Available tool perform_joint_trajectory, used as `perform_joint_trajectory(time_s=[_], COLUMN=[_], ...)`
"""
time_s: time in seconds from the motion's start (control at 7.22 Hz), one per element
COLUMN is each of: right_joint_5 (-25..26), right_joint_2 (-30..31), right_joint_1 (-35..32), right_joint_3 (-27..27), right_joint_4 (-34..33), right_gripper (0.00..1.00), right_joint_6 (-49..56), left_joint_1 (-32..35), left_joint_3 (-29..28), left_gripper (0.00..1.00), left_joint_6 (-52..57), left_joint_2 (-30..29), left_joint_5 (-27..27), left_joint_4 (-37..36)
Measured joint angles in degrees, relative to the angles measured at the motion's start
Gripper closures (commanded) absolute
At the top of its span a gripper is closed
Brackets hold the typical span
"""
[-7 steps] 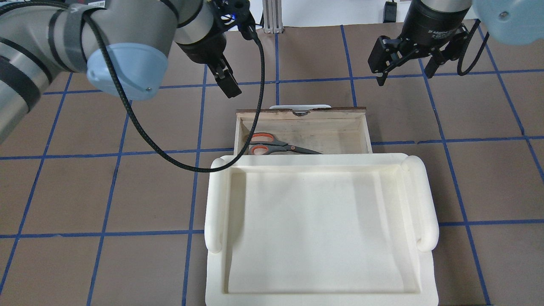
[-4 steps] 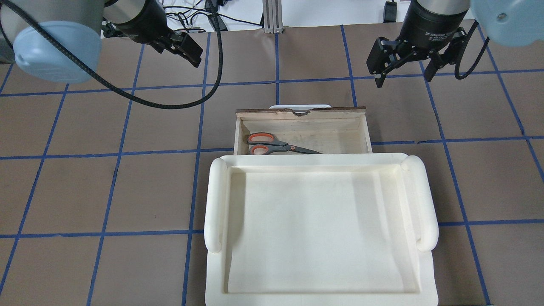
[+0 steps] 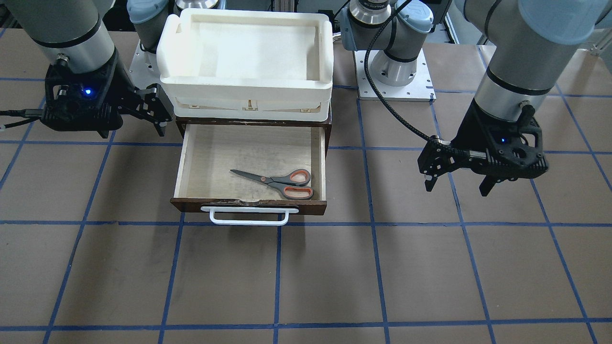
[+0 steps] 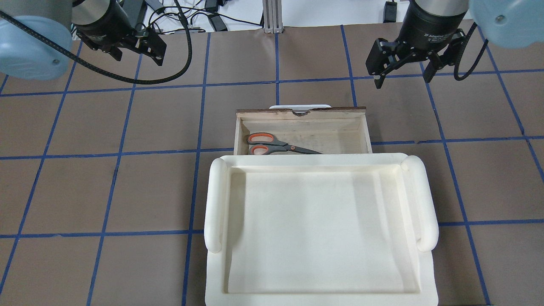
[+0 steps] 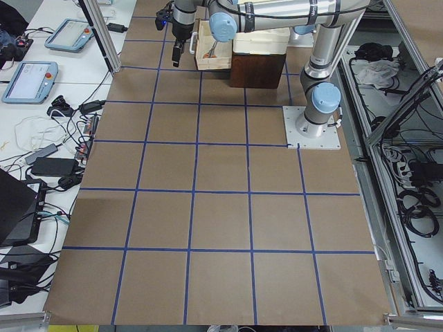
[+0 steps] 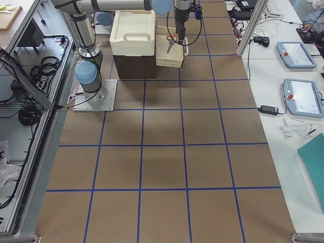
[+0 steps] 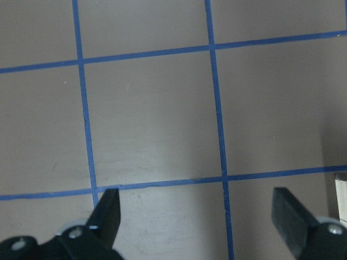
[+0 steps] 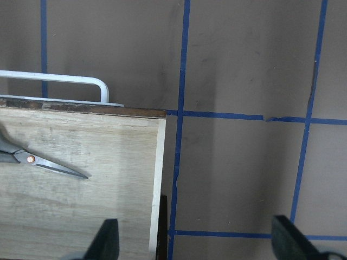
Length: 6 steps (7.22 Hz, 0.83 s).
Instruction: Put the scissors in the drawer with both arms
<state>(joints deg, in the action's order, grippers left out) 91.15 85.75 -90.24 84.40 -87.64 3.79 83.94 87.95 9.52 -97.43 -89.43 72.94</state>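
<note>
Overhead exterior view: shows the drawer (image 4: 301,114) pulled out from below a cream-white tray (image 4: 214,199), with its pale plywood floor open to the camera. Holds the scissors (image 4: 276,144) flat on that floor, blades closed, orange-lined loops toward the robot's left side of the drawer, tips pointing toward its right. From the front-facing camera: lying close behind the dark front wall, loops nearly at the side wall, touched by neither hand. Carries a white bar handle (image 3: 248,220) on the front, free of any grasp.

Left hand (image 4: 138,57): released, fingers spread wide with nothing between them. Hangs above the brown worktop (image 4: 106,191), well apart from the drawer on the robot's left. Borne out by its wrist camera — two black fingertips far apart over bare brown surface crossed by blue tape lines (image 7: 217,124).

Right hand (image 4: 402,80): also released and empty, fingers wide. Hangs off the worktop near the drawer's right front corner. From its wrist camera: looks down past both fingertips at that corner of the drawer, one end of the bar handle, and the scissors' blade tips on the plywood.

Both side views: too distant to tell anything more about either hand.
</note>
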Motion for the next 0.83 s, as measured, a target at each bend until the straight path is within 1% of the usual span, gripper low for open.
perform_joint_trajectory(time_s=[0.42, 0.83], right_joint_5=[0.0, 0.0], right_joint_2=[0.0, 0.0], right_joint_1=[0.0, 0.0], right_joint_3=[0.0, 0.1], right_joint_4=[0.0, -0.1], right_gripper=[0.00, 0.00], right_joint_6=[0.2, 0.4], left_joint_1=[-2.5, -2.9], left_joint_3=[0.1, 0.2], left_gripper=[0.00, 0.00], left_joint_6=[-3.6, -3.7], left_joint_2=[1.9, 2.6], left_joint_5=[1.2, 1.6], left_joint_4=[7.1, 9.0])
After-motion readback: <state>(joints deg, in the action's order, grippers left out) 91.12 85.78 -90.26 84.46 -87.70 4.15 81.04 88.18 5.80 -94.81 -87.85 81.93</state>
